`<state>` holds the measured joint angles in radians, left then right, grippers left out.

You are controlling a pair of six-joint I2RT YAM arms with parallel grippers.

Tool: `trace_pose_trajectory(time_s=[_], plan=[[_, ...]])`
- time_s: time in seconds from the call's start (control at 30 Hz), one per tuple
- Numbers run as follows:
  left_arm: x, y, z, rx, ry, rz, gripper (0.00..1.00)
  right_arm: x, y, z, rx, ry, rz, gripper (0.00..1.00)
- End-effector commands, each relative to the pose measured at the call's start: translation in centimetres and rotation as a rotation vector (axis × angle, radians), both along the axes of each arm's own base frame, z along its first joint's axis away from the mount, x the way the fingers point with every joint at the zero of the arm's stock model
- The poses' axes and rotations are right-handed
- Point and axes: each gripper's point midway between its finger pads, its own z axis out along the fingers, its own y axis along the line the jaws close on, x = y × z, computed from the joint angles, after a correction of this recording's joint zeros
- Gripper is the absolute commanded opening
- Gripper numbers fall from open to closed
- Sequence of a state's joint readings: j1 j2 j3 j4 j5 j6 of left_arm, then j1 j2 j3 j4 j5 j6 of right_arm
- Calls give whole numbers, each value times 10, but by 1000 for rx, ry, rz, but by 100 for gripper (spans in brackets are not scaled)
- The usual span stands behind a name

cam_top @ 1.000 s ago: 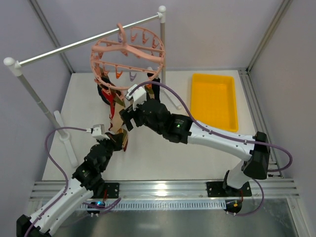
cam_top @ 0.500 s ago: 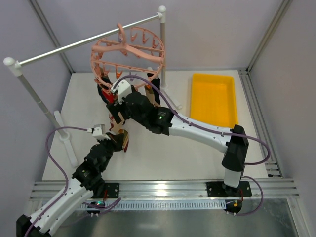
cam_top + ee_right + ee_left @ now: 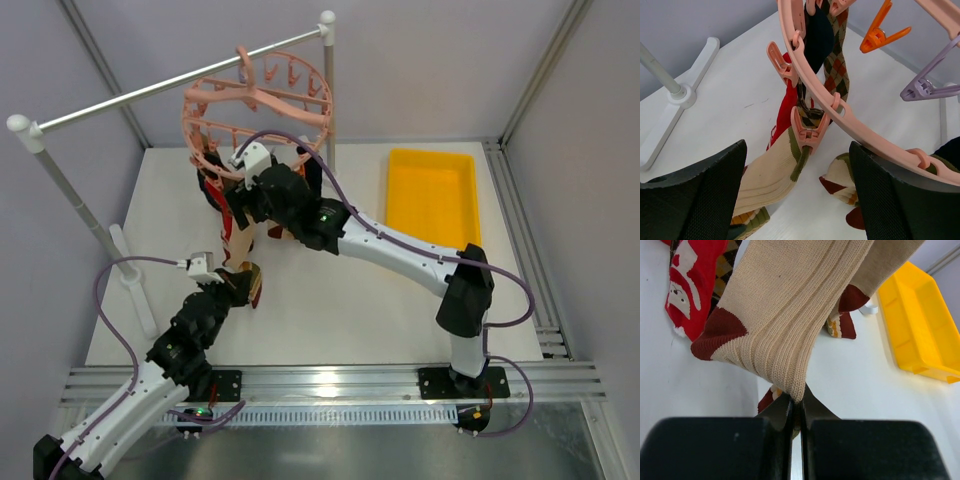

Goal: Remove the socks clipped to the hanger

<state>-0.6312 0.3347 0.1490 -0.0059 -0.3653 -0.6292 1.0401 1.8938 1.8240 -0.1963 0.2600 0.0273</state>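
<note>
Sock (image 3: 790, 315) pinched in left tool (image 3: 796, 402), hanger (image 3: 262, 97) above

**Setting:** robotics laboratory test cell.

**Indicators:**
- Two arms, the left arm (image 3: 150, 375) and the right arm (image 3: 400, 258), are bolted to a slotted aluminium rail (image 3: 330, 380) at the near edge of a white table (image 3: 330, 310).
- Plain grey wall panels (image 3: 430, 70), held in metal frame profiles (image 3: 540, 70), enclose the table on three sides.
- Purple cables (image 3: 96, 290) run exposed along the arms.
- Props are few and staged: a yellow tray (image 3: 435, 205), a metal bar on white posts (image 3: 170, 84), and one hanger (image 3: 262, 97) carrying socks (image 3: 785, 315).
</note>
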Motion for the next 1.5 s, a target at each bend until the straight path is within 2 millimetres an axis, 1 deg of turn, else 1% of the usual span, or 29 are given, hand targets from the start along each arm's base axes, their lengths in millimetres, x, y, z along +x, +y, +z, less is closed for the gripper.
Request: trace_pose_trajectory(time_s=[0.0, 0.13, 0.33, 0.43, 0.5, 0.53, 0.57, 0.67, 0.73, 0.87, 1.03, 1.13, 1.2, 1.23, 1.27, 1.3, 1.33, 1.37, 1.4, 1.47], plan=[[0, -4, 10, -28, -18, -14, 0, 3, 10, 28, 52, -47, 32, 84], [0, -4, 9, -26, -16, -16, 0, 5, 16, 26, 51, -46, 34, 83], [-1, -5, 8, -26, -12, -17, 0, 11, 15, 20, 38, -47, 4, 83], [-1, -5, 8, -28, -13, -20, 0, 16, 13, 21, 22, -68, -18, 83], [-1, -5, 7, -29, -11, -21, 0, 19, 17, 20, 9, -74, -17, 83], [-1, -6, 7, -29, -11, -23, 0, 20, 18, 25, 13, -83, -19, 83], [-1, -6, 8, -30, -13, -23, 0, 23, 20, 18, -4, -76, -19, 82], [-1, -6, 8, -28, -13, -25, 0, 27, 24, 13, -20, -72, -35, 80], [-1, -6, 8, -30, -12, -26, 0, 31, 21, 13, -26, -75, -57, 79], [-1, -7, 8, -34, -14, -29, 0, 35, 17, 6, -47, -69, -93, 77], [-1, -8, 6, -36, -13, -32, 0, 39, 15, 6, -53, -83, -113, 74], [-1, -8, 6, -37, -13, -31, 0, 39, 17, 12, -38, -95, -111, 71], [-1, -8, 6, -37, -13, -31, 0, 41, 18, 12, -37, -100, -115, 66], [-1, -8, 6, -38, -14, -33, 0, 41, 19, 15, -31, -106, -115, 65], [-2, -8, 6, -37, -12, -34, 0, 43, 20, 13, -35, -106, -118, 59], [-1, -8, 6, -38, -14, -33, 0, 43, 20, 15, -33, -111, -116, 54], [-1, -8, 6, -38, -14, -34, 0, 43, 22, 16, -32, -114, -109, 47], [-1, -8, 6, -38, -14, -34, 0, 43, 22, 15, -36, -113, -108, 36], [-2, -8, 5, -38, -11, -34, 0, 44, 22, 15, -35, -114, -112, 19], [-2, -8, 6, -39, -12, -34, 0, 43, 23, 15, -34, -115, -107, 13]])
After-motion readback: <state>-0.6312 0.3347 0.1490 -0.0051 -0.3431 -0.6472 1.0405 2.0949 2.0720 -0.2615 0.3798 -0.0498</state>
